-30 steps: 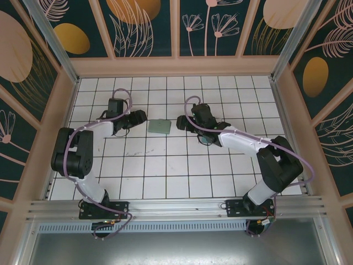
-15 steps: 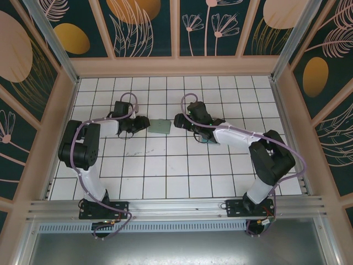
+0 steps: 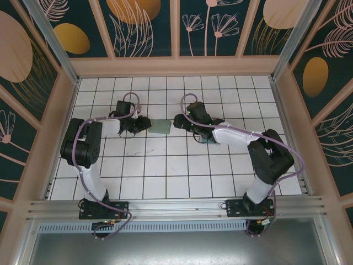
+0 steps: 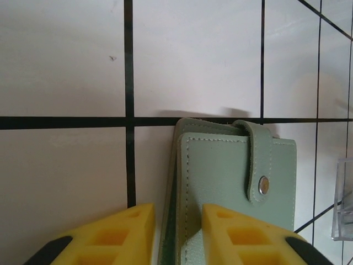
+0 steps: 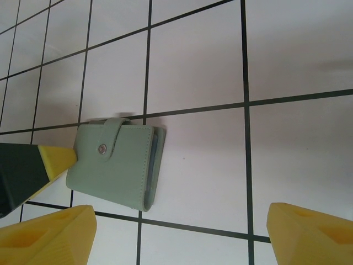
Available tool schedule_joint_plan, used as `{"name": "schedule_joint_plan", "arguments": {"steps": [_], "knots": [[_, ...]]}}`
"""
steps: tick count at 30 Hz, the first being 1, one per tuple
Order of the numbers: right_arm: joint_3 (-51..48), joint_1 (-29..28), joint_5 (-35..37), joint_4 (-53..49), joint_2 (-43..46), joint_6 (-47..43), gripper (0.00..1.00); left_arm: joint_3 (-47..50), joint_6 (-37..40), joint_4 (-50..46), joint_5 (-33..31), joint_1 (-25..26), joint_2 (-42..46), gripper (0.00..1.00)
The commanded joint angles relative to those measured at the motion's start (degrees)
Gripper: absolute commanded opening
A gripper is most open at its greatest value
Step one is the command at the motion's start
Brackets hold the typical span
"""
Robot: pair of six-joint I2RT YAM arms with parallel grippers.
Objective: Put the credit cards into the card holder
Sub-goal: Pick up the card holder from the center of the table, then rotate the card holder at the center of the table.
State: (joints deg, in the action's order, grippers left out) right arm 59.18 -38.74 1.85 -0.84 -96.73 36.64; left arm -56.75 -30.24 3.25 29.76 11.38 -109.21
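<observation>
Straddling one edge of the card holder, left gripper sits narrow; right gripper wide.

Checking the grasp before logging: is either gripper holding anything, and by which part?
Cannot tell: the left gripper straddles one side edge of the card holder, contact unclear. The right gripper is open, holding nothing.

The white tiled table carries the closed sage-green card holder, lying flat, a clear tray near it.

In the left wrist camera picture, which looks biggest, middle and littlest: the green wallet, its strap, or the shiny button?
1. The card holder looks biggest.
2. Its strap comes next.
3. The snap button looks smallest.
</observation>
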Motion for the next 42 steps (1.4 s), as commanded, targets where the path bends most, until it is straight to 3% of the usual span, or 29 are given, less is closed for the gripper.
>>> {"name": "schedule_joint_plan", "arguments": {"steps": [1, 10, 15, 20, 26, 34, 42], "knots": [[2.1, -0.4, -0.1, -1.0, -1.2, 1.0, 0.82, -1.5, 1.1, -1.6, 0.1, 0.4, -1.3, 0.29], [2.3, -0.4, -0.3, -1.2, -1.4, 1.0, 0.82, -2.2, 2.1, -2.4, 1.0, 0.4, -1.3, 0.00], [2.3, 0.1, -0.7, -1.2, -1.4, 0.5, 0.82, -1.4, 3.1, -3.4, 1.1, 0.5, 1.4, 0.00], [2.8, 2.6, -6.5, -1.3, -1.0, -1.5, 0.82, -0.4, 3.6, -5.2, 2.4, 0.5, 4.9, 0.00], [6.1, 4.6, -11.3, -4.9, -1.8, -10.0, 0.78, 0.7, 6.7, -9.7, 3.9, 0.5, 10.1, 0.00], [14.6, 4.6, -15.2, -13.8, -9.8, -22.0, 0.65, 0.7, 13.6, -17.6, 8.0, 0.5, 13.0, 0.00], [20.3, 3.2, -25.8, -16.0, -18.2, -30.5, 0.65, 0.7, 15.8, -18.9, 9.9, 0.5, 12.7, 0.00]]}}
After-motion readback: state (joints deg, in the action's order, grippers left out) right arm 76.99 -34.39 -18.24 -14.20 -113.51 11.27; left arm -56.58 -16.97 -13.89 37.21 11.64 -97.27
